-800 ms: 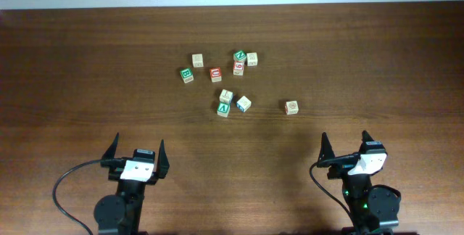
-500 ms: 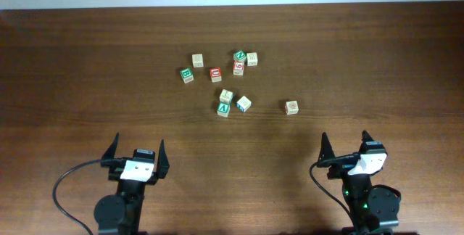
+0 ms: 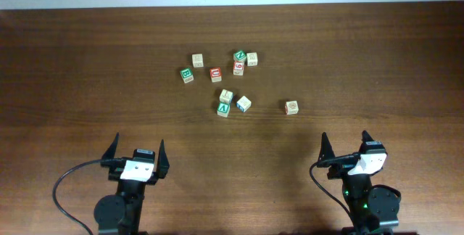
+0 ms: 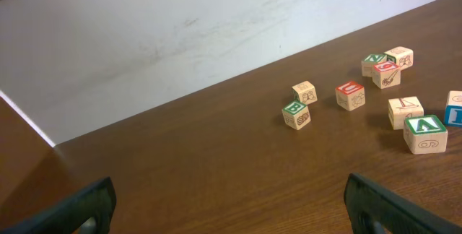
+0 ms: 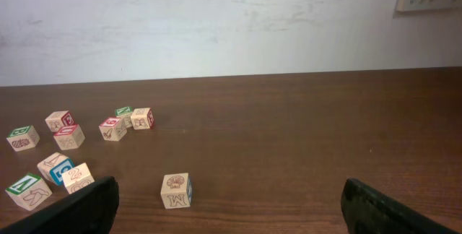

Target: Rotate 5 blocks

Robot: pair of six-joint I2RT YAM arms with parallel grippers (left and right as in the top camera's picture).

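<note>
Several small wooden blocks lie scattered on the brown table, far ahead of both arms. Among them are a red-topped block, a green-topped block, a blue-sided block and, apart to the right, an orange-ring block. That lone block lies nearest my right gripper, ahead and to the left of its fingers. The left wrist view has the red block and green block at its right. My left gripper and right gripper stand open and hold nothing.
A green "B" cube lies at the cluster's left and a red "G" cube in front of a green-topped cube at its back. A pale wall rises behind the table's far edge.
</note>
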